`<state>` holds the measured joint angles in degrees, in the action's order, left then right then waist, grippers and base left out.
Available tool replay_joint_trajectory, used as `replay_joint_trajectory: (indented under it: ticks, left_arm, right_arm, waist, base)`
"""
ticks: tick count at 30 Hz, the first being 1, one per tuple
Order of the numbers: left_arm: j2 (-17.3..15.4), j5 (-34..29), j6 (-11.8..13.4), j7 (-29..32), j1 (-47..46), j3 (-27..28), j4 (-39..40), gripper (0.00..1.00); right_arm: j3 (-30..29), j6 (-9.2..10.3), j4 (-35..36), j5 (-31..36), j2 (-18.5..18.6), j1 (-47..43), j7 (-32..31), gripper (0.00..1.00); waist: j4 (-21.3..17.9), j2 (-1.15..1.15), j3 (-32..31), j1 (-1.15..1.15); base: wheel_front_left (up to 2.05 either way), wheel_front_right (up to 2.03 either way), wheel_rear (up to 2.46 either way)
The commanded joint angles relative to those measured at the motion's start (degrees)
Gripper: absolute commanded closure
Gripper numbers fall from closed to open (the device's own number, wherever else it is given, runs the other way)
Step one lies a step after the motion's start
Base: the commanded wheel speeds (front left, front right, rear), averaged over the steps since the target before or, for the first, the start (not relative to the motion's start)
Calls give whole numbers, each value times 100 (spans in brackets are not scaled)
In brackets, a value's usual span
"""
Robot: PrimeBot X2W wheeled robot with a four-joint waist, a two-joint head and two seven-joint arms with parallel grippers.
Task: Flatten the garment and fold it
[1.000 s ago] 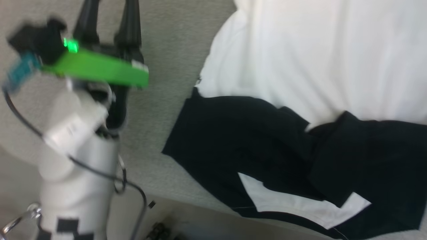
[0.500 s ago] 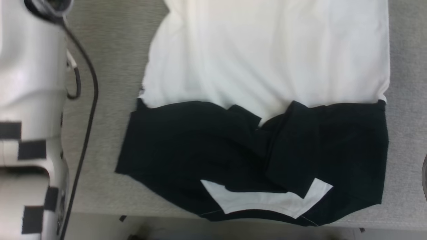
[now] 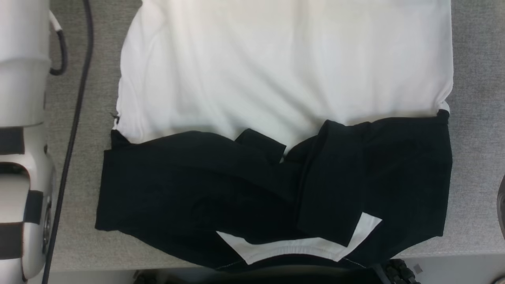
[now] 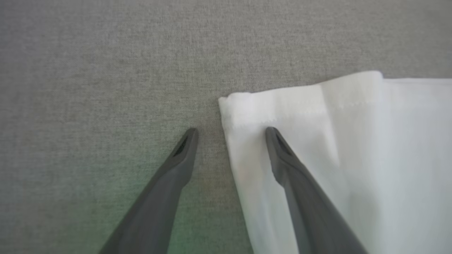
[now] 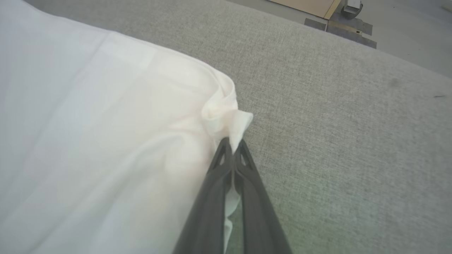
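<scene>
1. Head view: your garment (image 3: 284, 71) lay spread on the grey table (image 3: 477, 59), w/ the white body toward the far side and the black shoulders & sleeves toward the near edge.
2. The black sleeves were folded in over the middle, overlapping w/ creases. A white strip (image 3: 296, 246) peeked out between them at the near edge, so it wasn't flat there.
3. The white body looked fairly smooth, w/ only soft ripples.
4. On the left side of that view stood a pale forearm (image 3: 19, 98) w/ a black cable (image 3: 73, 118) running alongside. Both were beside the garment, not on it.
5. Left wrist view: your left gripper (image 4: 229, 131) was spread wide, straddling the side edge of a white hem corner of the garment (image 4: 353, 141).
6. One finger (image 4: 182, 155) was over bare table and the other over the cloth. Nothing was pinched. I couldn't tell whether the tips touched cloth or table.
7. Right wrist view: your right gripper (image 5: 233, 145) was pressed together, pinching a white corner of the garment (image 5: 106, 141). The cloth bunched into a small tuft right at the tips.
8. A sliver of white also showed between the two fingers lower down.
9. Beyond that corner ran grey table, then the floor (image 5: 406, 24) past the table's edge.
</scene>
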<state>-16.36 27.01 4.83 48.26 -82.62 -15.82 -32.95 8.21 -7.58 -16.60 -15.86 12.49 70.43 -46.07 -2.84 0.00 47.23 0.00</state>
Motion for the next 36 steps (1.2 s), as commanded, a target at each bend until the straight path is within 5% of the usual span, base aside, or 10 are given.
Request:
replay_joint_trajectory:
  ticks: [1,2,3,4,12,20,36]
  left_arm:
    - [-18,17,62,284,214,-77,-155,0]
    - [0,69,65,362,261,-67,-130,50]
    - [21,129,49,354,310,-39,-59,89]
    - [40,183,43,327,352,-6,-5,100]
    - [232,645,-1,-694,478,546,387,100]
    - [212,946,-352,-1452,575,876,475,100]
    - [214,1633,-1015,-1704,2119,1006,635,100]
  right_arm:
    - [18,9,23,-79,19,28,44,100]
    - [18,9,28,-90,28,34,44,100]
    - [15,9,34,-98,47,47,45,100]
    - [7,9,37,-102,64,58,47,100]
    - [-132,9,-70,-37,188,44,184,100]
    - [-376,9,-312,11,273,-101,477,100]
    - [-775,9,-340,-319,328,-1314,706,100]
  waist:
    - [-37,0,67,0]
    - [-32,0,80,0]
    - [-23,0,99,0]
    - [-12,0,109,0]
    - [124,0,-116,0]
    - [361,0,-932,0]
    - [585,0,-2803,0]
  base:
    - [0,0,0]
    - [0,0,0]
    - [0,0,0]
    - [0,0,0]
    - [0,0,0]
    - [0,0,0]
    - [0,0,0]
